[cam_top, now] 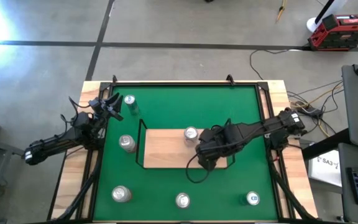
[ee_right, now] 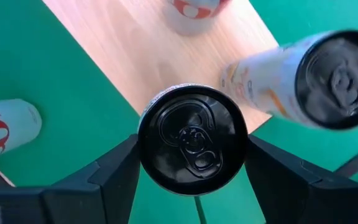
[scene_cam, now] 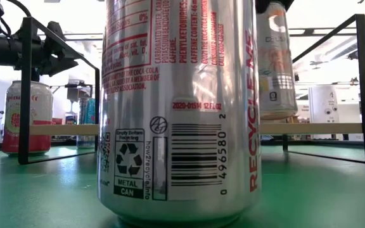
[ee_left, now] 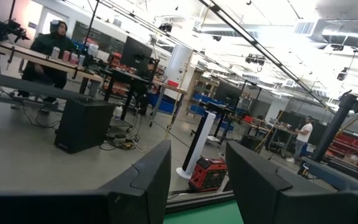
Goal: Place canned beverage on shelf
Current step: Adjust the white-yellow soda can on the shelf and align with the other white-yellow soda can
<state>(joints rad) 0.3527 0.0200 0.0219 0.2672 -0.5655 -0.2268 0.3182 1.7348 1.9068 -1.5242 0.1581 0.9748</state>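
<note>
Right wrist view: my right tool (ee_right: pixel 193 165) clamps a black-topped can (ee_right: pixel 193 139) above the shelf (ee_right: pixel 154 56); descending carelessly could topple the neighbouring can (ee_right: pixel 303 81).

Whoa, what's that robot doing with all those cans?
The right gripper is clamped around a black-topped drink can over the near edge of the light-wood shelf with the black wire rail. It looks to be held just above the board. A silver-topped can already stands on the shelf. Several more silver cans wait on the green felt table. The left gripper waits at the table's left edge.
</note>
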